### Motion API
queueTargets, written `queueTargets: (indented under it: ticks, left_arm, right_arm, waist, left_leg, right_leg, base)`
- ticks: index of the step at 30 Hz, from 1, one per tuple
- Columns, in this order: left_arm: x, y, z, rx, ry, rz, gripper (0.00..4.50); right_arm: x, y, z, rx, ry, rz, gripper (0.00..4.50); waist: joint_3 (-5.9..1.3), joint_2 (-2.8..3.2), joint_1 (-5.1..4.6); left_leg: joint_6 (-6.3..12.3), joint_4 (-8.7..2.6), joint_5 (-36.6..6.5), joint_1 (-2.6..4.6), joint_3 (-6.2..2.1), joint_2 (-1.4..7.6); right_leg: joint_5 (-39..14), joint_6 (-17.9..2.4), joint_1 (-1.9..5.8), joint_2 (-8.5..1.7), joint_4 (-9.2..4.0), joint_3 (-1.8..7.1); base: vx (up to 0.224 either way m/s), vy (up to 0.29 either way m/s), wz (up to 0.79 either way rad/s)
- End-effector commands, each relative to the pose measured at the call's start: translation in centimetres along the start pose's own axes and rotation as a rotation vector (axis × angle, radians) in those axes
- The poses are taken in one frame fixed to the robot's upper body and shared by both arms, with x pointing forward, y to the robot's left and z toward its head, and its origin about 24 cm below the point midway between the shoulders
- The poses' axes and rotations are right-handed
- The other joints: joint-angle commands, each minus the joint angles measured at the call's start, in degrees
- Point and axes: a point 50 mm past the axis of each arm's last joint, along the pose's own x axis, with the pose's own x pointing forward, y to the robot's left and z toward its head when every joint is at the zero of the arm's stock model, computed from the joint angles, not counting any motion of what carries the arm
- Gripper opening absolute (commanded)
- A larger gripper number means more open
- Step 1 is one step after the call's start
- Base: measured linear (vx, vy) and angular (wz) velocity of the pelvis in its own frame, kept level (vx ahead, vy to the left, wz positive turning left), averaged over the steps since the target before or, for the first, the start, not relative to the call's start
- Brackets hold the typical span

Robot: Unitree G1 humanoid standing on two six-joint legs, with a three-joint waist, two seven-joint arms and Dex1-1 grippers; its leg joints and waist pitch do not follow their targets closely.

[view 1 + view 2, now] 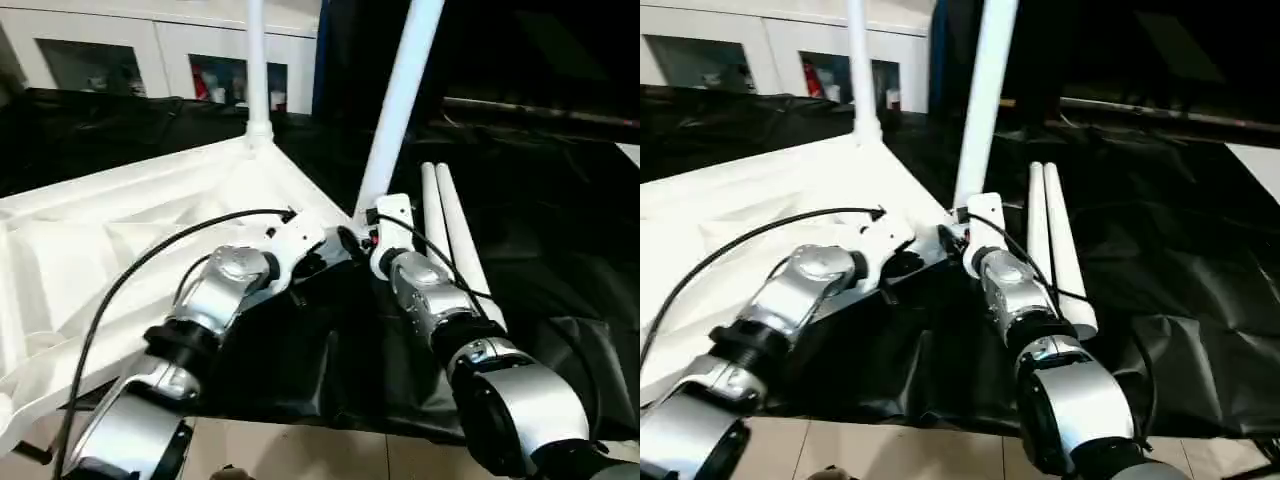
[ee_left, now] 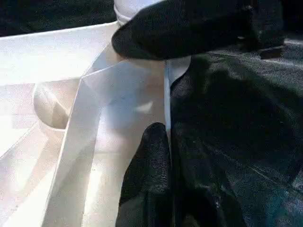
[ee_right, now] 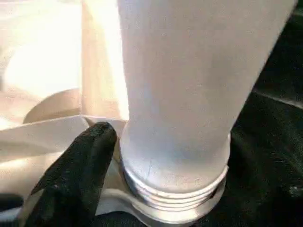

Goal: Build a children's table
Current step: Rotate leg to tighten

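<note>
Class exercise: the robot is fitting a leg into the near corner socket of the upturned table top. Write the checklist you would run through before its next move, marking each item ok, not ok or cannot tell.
1. Leg in hand fully seated in the corner socket: not ok, threads show above the rim and it leans.
2. Right gripper at the leg's base: ok.
3. Left gripper steadying the table top rim: ok.
4. Far corner leg upright: ok.
5. Two spare legs lying nearby on the black cloth: ok.
6. Thread alignment: cannot tell.

An indoor workroom or lab-like space. A white cabinet with glass doors (image 1: 150, 60) stands along the back wall, black sheeting (image 1: 560, 290) covers the work surface, and pale floor tiles (image 1: 300, 450) show below.
</note>
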Motion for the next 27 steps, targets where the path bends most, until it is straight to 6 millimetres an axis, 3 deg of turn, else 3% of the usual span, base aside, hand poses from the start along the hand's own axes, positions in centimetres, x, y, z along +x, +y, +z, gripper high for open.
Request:
queueTargets:
  ticks: [1,3,5,8,11,14,18,27]
  left_arm:
    - [-0.4,-0.8,0.1,0.050,-0.040,-0.077,0.00]
    - [-0.9,-0.7,0.1,0.081,-0.068,-0.104,0.00]
    - [-1.8,-0.6,-0.5,0.095,-0.083,-0.146,0.00]
    - [-2.7,-0.6,-1.4,0.120,-0.076,-0.206,0.00]
    - [-3.2,-0.7,-1.4,0.135,-0.095,-0.250,0.00]
    - [-4.0,-0.8,-1.1,0.116,-0.121,-0.303,0.00]
    - [-4.5,-0.9,-0.9,0.122,-0.137,-0.346,0.00]
    - [-4.8,-1.1,-0.7,0.129,-0.149,-0.375,0.00]
  right_arm:
    - [-0.1,0.2,0.6,-0.047,-0.030,0.093,4.00]
    - [-0.5,-0.5,0.8,-0.108,-0.046,0.136,4.12]
    - [-1.3,-1.7,0.9,-0.179,-0.056,0.202,4.12]
    - [-2.7,-2.6,0.4,-0.245,-0.039,0.361,4.12]
    - [-3.8,-2.7,-0.1,-0.272,-0.014,0.509,4.12]
    - [-4.9,-2.8,-0.4,-0.284,0.019,0.649,4.12]
    - [-5.2,-2.9,-0.2,-0.288,0.016,0.692,4.12]
    - [-5.3,-2.9,0.4,-0.281,0.007,0.719,4.12]
  waist:
    - [-3.46,0.12,0.12]
    - [-3.59,0.31,0.02]
    - [-3.95,0.22,0.17]
    - [-3.92,0.02,0.26]
    - [-3.67,-0.32,0.31]
    - [-3.47,-0.20,0.47]
    - [-3.38,-0.15,0.39]
    - [-3.55,-0.31,0.82]
  left_leg:
    - [0.35,-4.05,-9.74,-0.11,-0.54,1.62]
    - [1.29,-3.76,-7.89,-0.12,-0.39,1.63]
    - [3.07,-3.21,-3.47,-0.35,-0.25,1.52]
    - [5.40,-2.85,-2.88,-0.38,-0.05,1.33]
    - [5.47,-3.04,-5.04,-0.44,-0.06,1.52]
    - [5.15,-3.17,-6.65,-0.43,-0.14,1.83]
    - [4.07,-3.34,-7.78,-0.27,-0.13,1.85]
    - [4.69,-3.14,-5.22,-0.32,-0.09,1.62]
  right_leg:
    - [-3.36,-10.96,2.62,-4.33,-4.42,2.83]
    - [-0.66,-11.71,2.53,-4.23,-4.22,2.86]
    - [6.52,-12.67,2.68,-3.88,-3.36,2.78]
    - [9.96,-13.73,2.65,-3.60,-3.15,2.69]
    - [5.97,-13.75,2.68,-3.80,-3.55,2.69]
    - [2.52,-13.62,2.63,-3.90,-3.75,2.64]
    - [-0.49,-13.96,2.34,-3.97,-3.98,2.75]
    - [2.48,-14.09,2.40,-3.81,-3.63,2.70]
  base:
    - [0.000,0.000,0.00]
    - [0.000,0.000,0.00]
    - [0.000,0.000,0.00]
    - [0.000,0.000,0.00]
    - [0.000,0.000,0.00]
    - [0.000,0.000,0.00]
    - [0.000,0.000,0.00]
    - [0.000,0.000,0.00]
